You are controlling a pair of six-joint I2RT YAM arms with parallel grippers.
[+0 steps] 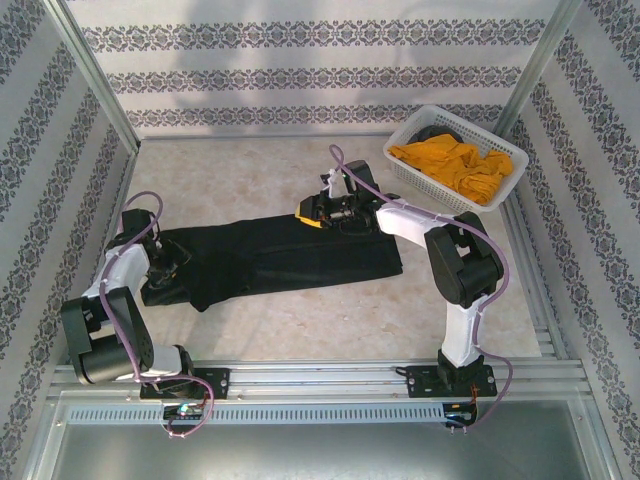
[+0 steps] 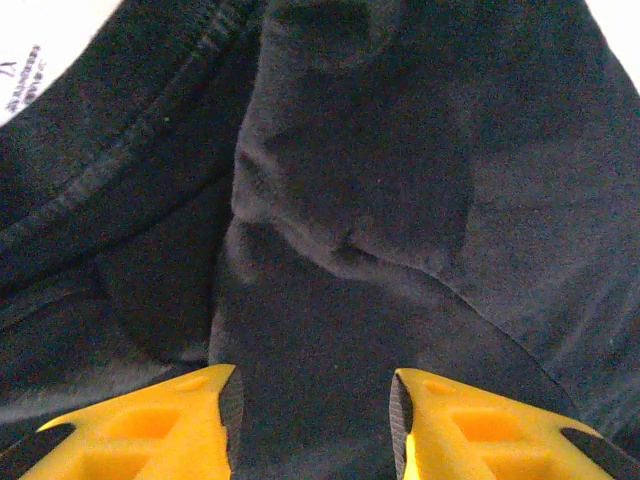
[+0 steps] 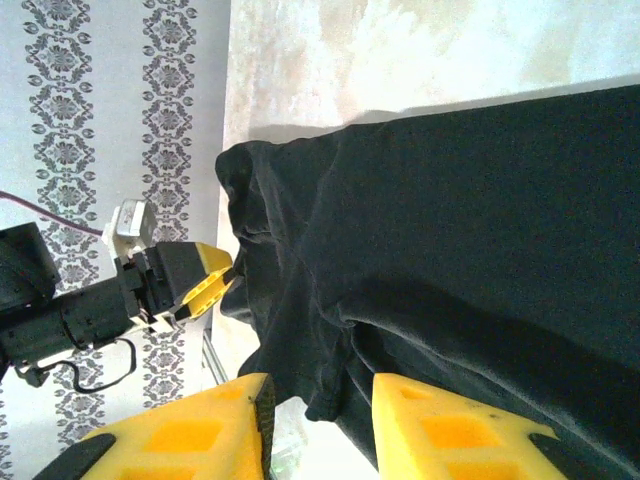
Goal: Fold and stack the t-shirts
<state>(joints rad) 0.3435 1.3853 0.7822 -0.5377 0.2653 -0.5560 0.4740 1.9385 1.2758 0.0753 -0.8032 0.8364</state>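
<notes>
While left gripper (image 2: 315, 388) and right gripper (image 3: 320, 400) hang part-open, holding nothing, over the black t-shirt (image 1: 290, 255), matched grips at both ends would likely keep the fold square.

Left wrist cam: the black t-shirt (image 2: 400, 200) runs off every edge so no clue which part this is, the left gripper (image 2: 315, 410) gets chopped at 6 o'clock, and that white patch (image 2: 25, 70) at 10 o'clock has grey marks too blurry to read. Right wrist, same deal, the shirt slides out at 3 and 6 o'clock and the right gripper (image 3: 320, 410) is cut at 6. Top cam, there's a dark thing (image 1: 435, 130) in the white basket (image 1: 425, 185) at 1 o'clock, half buried behind the mustard-orange t-shirt (image 1: 450, 165), can't tell what it is.
</notes>
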